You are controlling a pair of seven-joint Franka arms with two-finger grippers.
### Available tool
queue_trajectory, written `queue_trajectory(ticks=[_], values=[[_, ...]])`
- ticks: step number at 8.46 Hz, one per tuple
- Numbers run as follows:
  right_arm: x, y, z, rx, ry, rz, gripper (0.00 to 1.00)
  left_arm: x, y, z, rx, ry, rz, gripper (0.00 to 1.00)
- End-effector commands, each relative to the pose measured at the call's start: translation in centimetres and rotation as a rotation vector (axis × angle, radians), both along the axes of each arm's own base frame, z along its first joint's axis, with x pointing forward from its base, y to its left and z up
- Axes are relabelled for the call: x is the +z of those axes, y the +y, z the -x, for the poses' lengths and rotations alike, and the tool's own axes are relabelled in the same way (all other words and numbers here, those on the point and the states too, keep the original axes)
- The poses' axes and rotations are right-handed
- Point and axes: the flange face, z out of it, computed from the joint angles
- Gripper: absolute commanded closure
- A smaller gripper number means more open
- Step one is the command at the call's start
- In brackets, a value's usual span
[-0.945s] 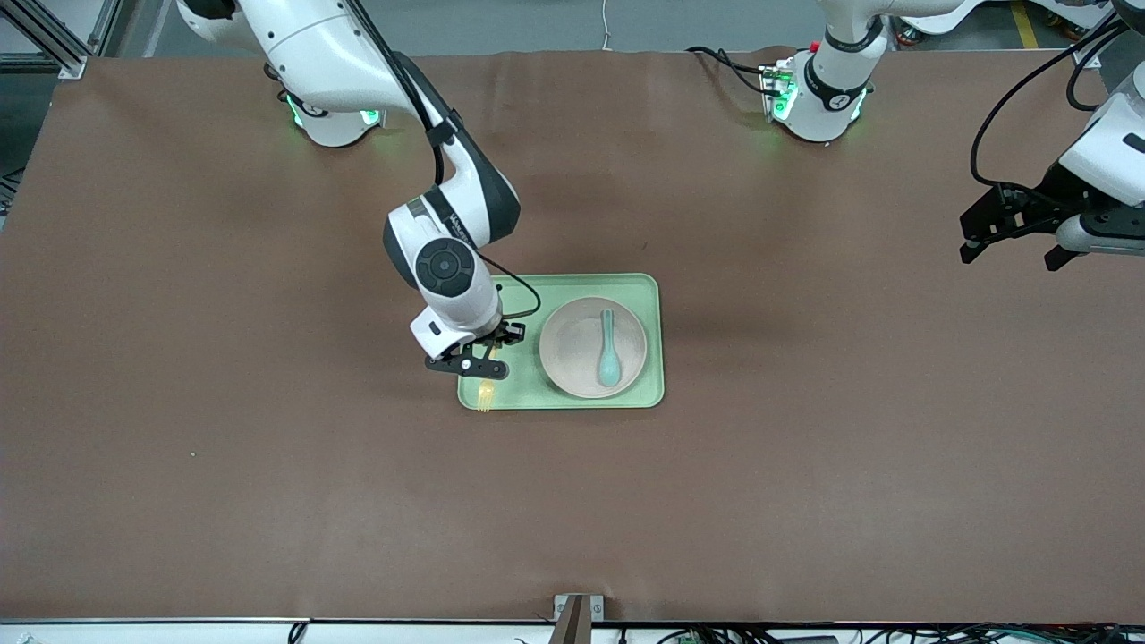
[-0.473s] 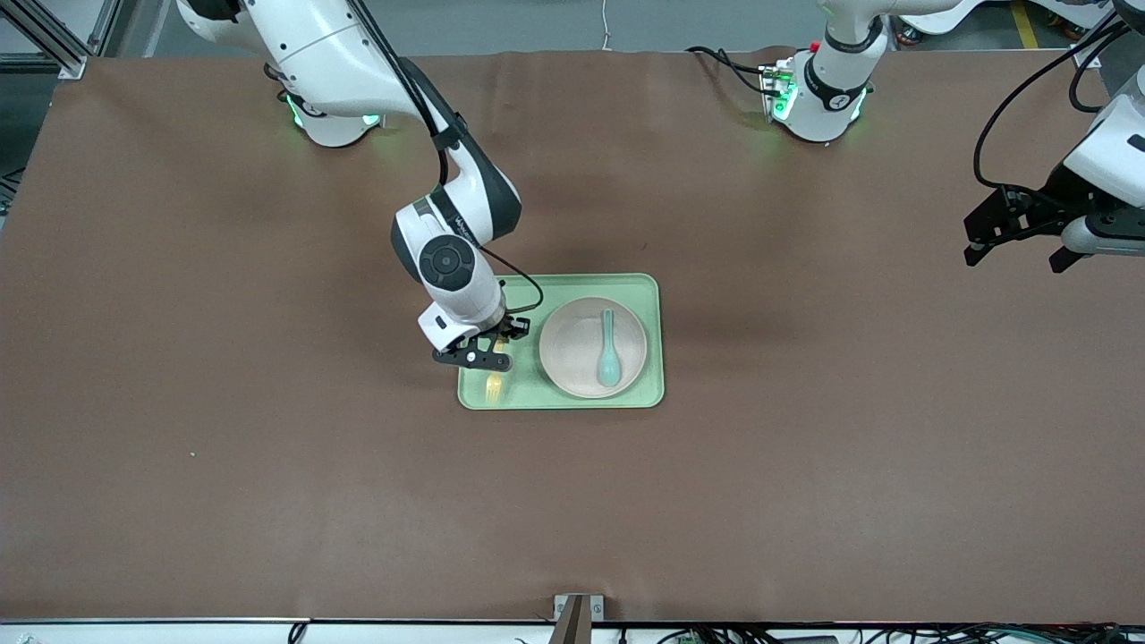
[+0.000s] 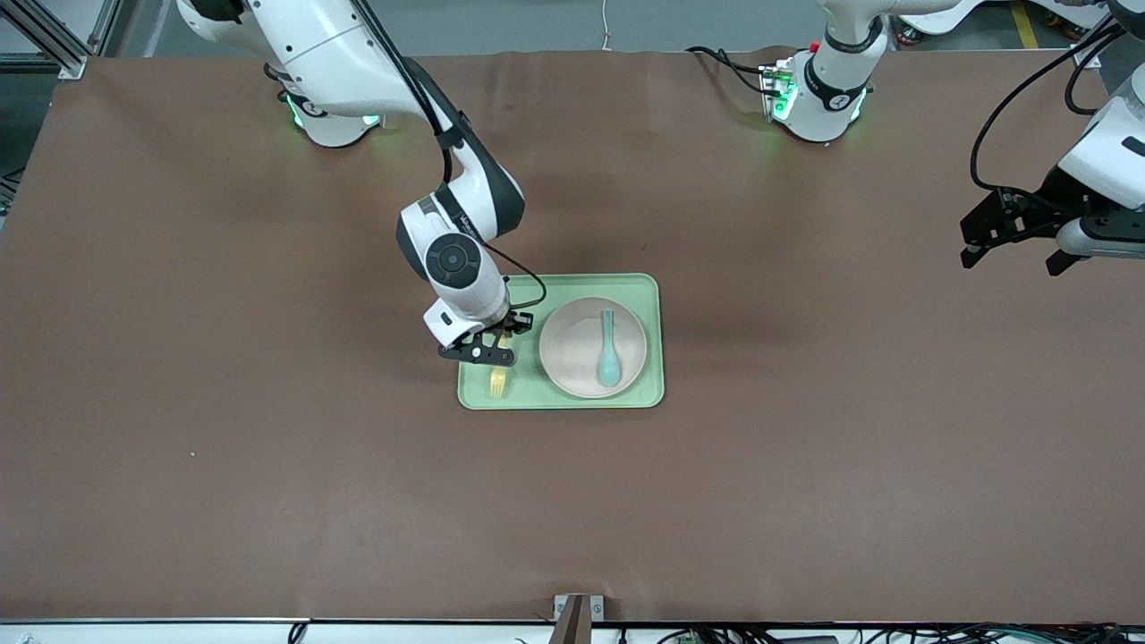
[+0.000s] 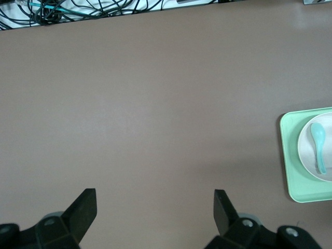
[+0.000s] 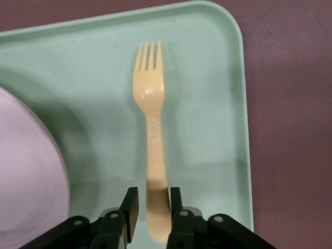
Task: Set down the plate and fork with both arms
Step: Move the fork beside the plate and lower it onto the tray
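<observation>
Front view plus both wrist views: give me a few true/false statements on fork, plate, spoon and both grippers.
1. The right gripper is opening around the fork on the green tray. True.
2. The teal spoon lies on the bare table. False: it lies in the plate.
3. The plate sits on the tray. True.
4. The left gripper holds the plate. False: it hangs open and empty over bare table at the left arm's end.
5. The fork rests inside the plate. False: it is beside the plate, on the tray.
</observation>
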Motion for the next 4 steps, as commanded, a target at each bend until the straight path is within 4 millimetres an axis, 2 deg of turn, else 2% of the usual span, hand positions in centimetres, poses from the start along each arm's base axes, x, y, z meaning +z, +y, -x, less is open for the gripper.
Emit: queue_trajectory(ticks=[1, 2, 3, 4], values=[[0.0, 0.0, 0.8, 0.003, 0.013, -0.015, 0.00, 1.5, 0.2, -0.2, 0.002, 0.005, 0.000, 0.01], [0.7, -0.6, 0.5, -0.009, 0.024, -0.013, 0.00, 2.7, 0.4, -0.1, 0.012, 0.012, 0.004, 0.01], [4.4, -2.0, -0.5, -0.029, 0.034, -0.020, 0.00, 4.0, 0.5, 0.0, 0.012, 0.022, 0.003, 0.01], [10.8, -4.8, -1.9, -0.064, 0.016, -0.049, 0.00, 4.3, 0.4, 0.0, 0.012, 0.027, 0.001, 0.01]])
